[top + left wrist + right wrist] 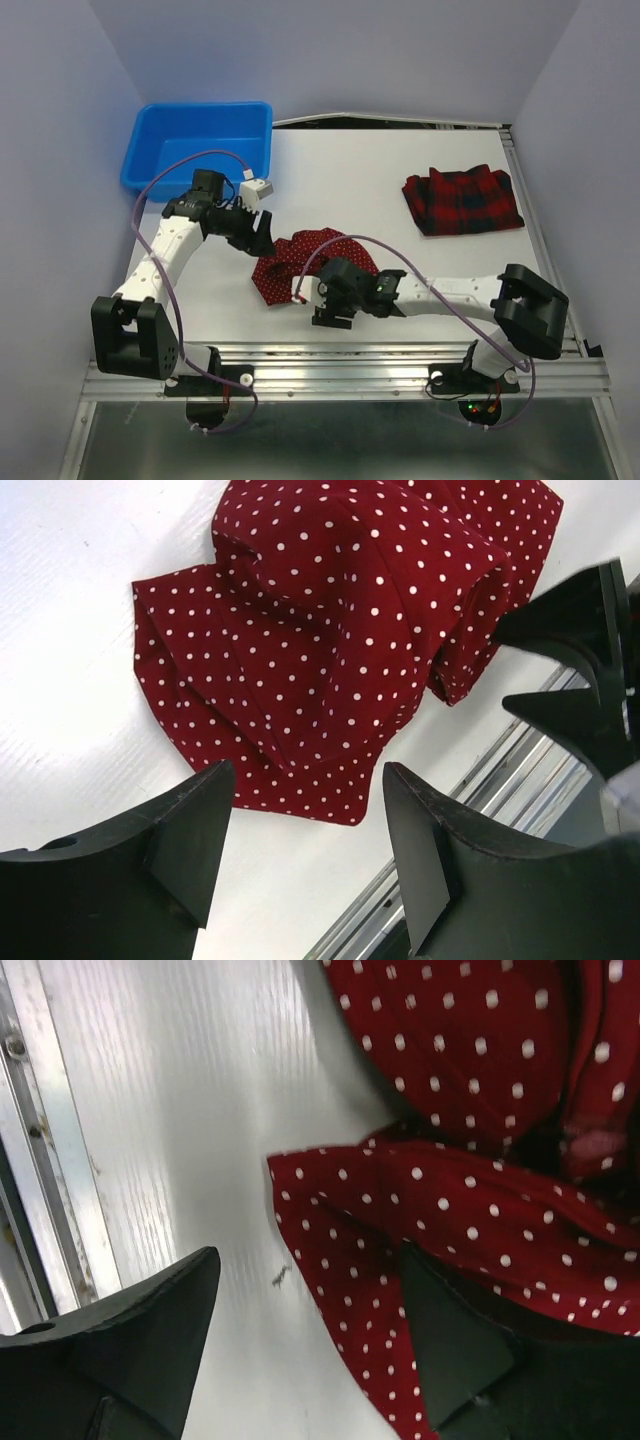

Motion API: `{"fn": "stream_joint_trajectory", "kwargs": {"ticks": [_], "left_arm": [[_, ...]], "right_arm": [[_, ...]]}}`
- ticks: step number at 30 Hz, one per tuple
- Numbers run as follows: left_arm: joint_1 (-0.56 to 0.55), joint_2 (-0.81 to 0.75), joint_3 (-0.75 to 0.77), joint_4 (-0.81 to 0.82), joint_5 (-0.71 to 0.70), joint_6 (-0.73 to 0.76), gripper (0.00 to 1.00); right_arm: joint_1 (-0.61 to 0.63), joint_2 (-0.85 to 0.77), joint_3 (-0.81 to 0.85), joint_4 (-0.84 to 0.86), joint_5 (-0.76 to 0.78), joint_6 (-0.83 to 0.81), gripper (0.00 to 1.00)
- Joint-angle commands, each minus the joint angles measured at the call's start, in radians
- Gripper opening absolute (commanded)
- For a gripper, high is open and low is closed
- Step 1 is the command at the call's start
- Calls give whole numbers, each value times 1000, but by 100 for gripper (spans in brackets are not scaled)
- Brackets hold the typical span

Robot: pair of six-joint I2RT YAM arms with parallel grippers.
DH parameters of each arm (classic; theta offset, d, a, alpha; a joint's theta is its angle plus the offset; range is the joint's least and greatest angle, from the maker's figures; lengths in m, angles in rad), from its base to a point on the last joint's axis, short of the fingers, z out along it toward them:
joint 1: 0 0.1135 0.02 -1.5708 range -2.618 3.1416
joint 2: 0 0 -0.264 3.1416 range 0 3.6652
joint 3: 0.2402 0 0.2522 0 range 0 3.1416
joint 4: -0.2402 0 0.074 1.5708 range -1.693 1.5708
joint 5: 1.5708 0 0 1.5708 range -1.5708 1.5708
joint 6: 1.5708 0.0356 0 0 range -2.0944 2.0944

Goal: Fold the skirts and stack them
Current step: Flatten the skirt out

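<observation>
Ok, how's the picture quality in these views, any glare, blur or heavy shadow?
Top external: even light, sharp, no glare. Left wrist: polka-dot skirt crisp, left claw nearly black. Right wrist: sheen on the table, skirt slightly soft, dark shadow in its folds.

— Where does my overhead look from?
— High, behind the rig, facing down over the whole table (380, 160).
— And my wrist views?
— Both sit close, angled down onto the polka-dot skirt (330, 650). I see it in all three views.
</observation>
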Motion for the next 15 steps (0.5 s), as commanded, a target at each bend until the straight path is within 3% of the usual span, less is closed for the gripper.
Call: {"fn": "stream_joint_trajectory", "kwargs": {"ticks": [1,6,9,12,15], "left_arm": [[29,-2,22,4,26,-17,72],[58,2,65,-7,13,-15,72],[75,16,96,-41,12,8,72],[75,15,108,-58,-39,52,72],[75,4,104,-58,-85,104,72]], "right_arm": [[73,37,-17,159,131,-57,75],[85,132,-11,220,186,-101,63],[85,170,-15,226,178,-123,49],[85,153,-17,220,212,-126,10],[85,51,4,217,267,-115,1]]}}
